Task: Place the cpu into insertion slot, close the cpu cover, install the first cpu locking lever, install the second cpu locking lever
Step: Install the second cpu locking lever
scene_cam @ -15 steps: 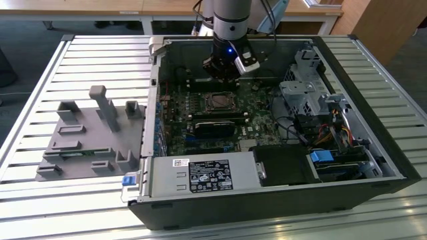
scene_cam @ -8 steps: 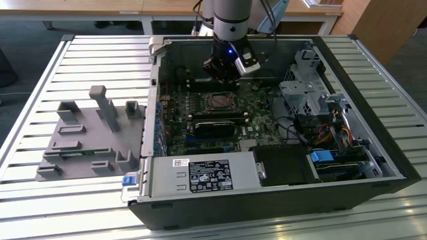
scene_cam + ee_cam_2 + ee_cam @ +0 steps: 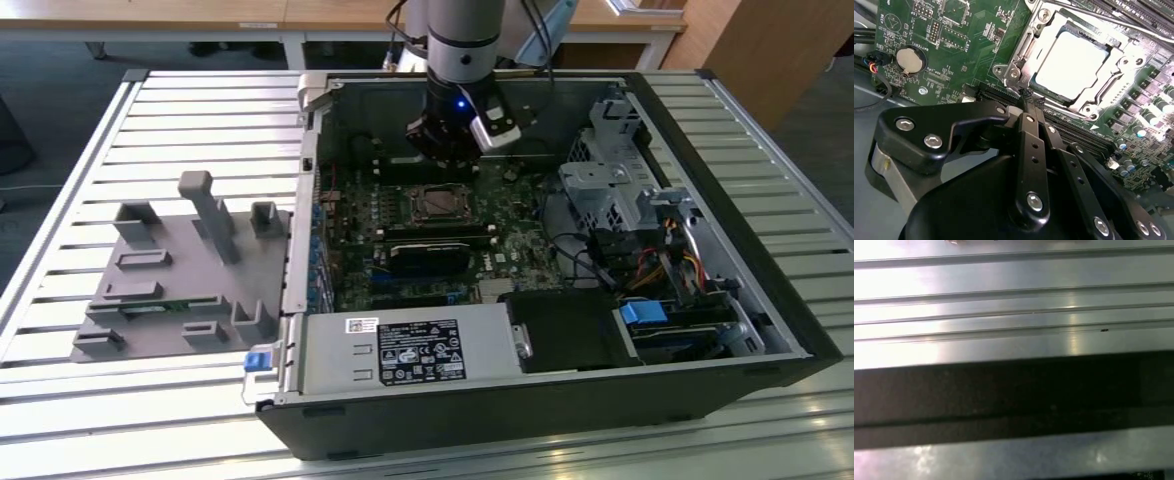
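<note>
Claw looks clenched w/ nothing in it: in the second wrist view its two slim fingers run together to one tip, which sits just beside the near corner of the cpu cover. The cpu, pale silvery square, already lies in the insertion slot, and the cover frame appears to be down around it, though glare makes it hard to say if it is fully flat. Main risk from here, imo: the tip slips off a thin locking lever and skids onto the green motherboard, scratching traces or knocking small parts; cause would be the narrow contact and the shiny metal. A second risk is pressing w/ the cover not seated, which could load the chip unevenly. As for containers: the open pc case on the slatted table holds the board, the black card just near of the socket, a drive cage and cables at the exterior view's right. The grey fixture tray at the exterior view's left carries a thin green circuit board between its own posts.
</note>
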You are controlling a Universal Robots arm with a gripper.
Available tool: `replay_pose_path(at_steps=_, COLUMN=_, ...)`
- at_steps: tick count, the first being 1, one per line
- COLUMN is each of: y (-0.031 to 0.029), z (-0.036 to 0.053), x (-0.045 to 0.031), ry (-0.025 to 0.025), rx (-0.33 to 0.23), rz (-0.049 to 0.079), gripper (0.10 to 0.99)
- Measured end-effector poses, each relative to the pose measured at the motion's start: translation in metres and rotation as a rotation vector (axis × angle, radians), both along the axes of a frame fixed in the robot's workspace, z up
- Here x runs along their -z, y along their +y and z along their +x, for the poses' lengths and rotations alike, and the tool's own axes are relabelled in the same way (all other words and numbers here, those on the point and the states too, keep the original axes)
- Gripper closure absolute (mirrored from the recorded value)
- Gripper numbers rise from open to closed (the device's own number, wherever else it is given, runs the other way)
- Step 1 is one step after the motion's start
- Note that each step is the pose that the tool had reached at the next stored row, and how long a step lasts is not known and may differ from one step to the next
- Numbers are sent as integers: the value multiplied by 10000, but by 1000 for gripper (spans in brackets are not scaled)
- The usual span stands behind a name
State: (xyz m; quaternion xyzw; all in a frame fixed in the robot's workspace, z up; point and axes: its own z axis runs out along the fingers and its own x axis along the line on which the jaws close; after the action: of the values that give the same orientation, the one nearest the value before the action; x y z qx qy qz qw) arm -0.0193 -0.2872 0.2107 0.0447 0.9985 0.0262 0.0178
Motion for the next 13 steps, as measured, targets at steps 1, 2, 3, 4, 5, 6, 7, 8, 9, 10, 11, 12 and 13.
replay_pose_path(at_steps=1, y=-4, z=0, x=0, ry=1, rx=-1, rz=-1, gripper=980)
replay_pose_path(at_steps=2, y=-7, z=0, x=0, ry=0, rx=0, rz=0, gripper=980)
replay_pose_path(at_steps=3, y=-11, z=0, x=0, ry=0, rx=0, rz=0, gripper=980)
replay_pose_path(at_steps=4, y=-16, z=1, x=0, ry=0, rx=0, rz=-1, gripper=980)
replay_pose_path(at_steps=5, y=-20, z=1, x=0, ry=0, rx=0, rz=-1, gripper=980)
replay_pose_path(at_steps=6, y=-25, z=1, x=0, ry=1, rx=0, rz=-1, gripper=980)
replay_pose_path(at_steps=7, y=-30, z=1, x=0, ry=0, rx=0, rz=-1, gripper=980)
replay_pose_path(at_steps=8, y=-34, z=1, x=0, ry=0, rx=0, rz=-1, gripper=980)
replay_pose_path(at_steps=9, y=-38, z=1, x=0, ry=0, rx=0, rz=0, gripper=980)
replay_pose_path(at_steps=10, y=-43, z=2, x=0, ry=0, rx=0, rz=0, gripper=980)
replay_pose_path(at_steps=11, y=-48, z=2, x=0, ry=0, rx=0, rz=0, gripper=980)
replay_pose_path(at_steps=12, y=-55, z=2, x=0, ry=0, rx=0, rz=0, gripper=980)
replay_pose_path(at_steps=13, y=-61, z=2, x=0, ry=0, rx=0, rz=0, gripper=980)
